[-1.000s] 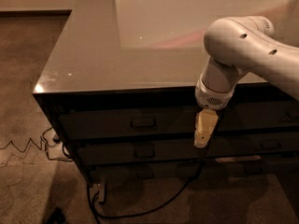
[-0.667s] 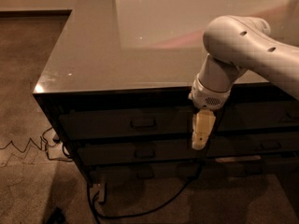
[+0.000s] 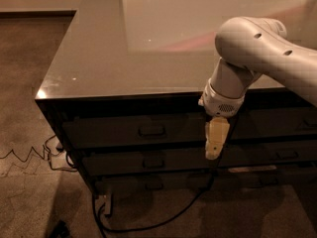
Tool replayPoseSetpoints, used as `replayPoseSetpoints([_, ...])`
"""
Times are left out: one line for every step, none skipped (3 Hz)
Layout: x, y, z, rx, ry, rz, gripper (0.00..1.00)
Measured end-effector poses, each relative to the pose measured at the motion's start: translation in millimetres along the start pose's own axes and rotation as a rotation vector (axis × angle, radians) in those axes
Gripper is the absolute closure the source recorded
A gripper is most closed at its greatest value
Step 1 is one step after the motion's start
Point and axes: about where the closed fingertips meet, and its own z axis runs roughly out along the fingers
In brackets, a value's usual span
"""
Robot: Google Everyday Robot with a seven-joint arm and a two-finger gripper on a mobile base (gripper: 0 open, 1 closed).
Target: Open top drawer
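Not much has moved since a moment ago. The pale yellow gripper (image 3: 213, 151) on the big white robot arm (image 3: 257, 43) slid a tiny bit left, came back to the right, and now hangs a touch lower. It points straight down, just past the near edge of the shiny grey tabletop (image 3: 124, 68). I cannot tell how far its jaws are open, and it has hold of nothing that I can see.

The wide, dark grey-brown top drawer (image 3: 104, 131) sits right under the tabletop edge, and it is shut. Its small bar handle (image 3: 152, 130) is in the middle of the flat front. The gripper hangs in front of the right part of that drawer, to the right of the handle and not touching it. Its tip reaches down over the next drawer (image 3: 114, 161) below.

So I think the opening has not really begun. The gripper needs to go left to the handle, catch it, and pull toward the near side.
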Motion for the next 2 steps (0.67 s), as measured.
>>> replayPoseSetpoints([-2.4, -0.9, 1.1, 0.003, 0.018, -0.011, 0.0])
replayPoseSetpoints([-7.7, 2.7, 13.6, 0.013, 0.076, -0.084, 0.0])
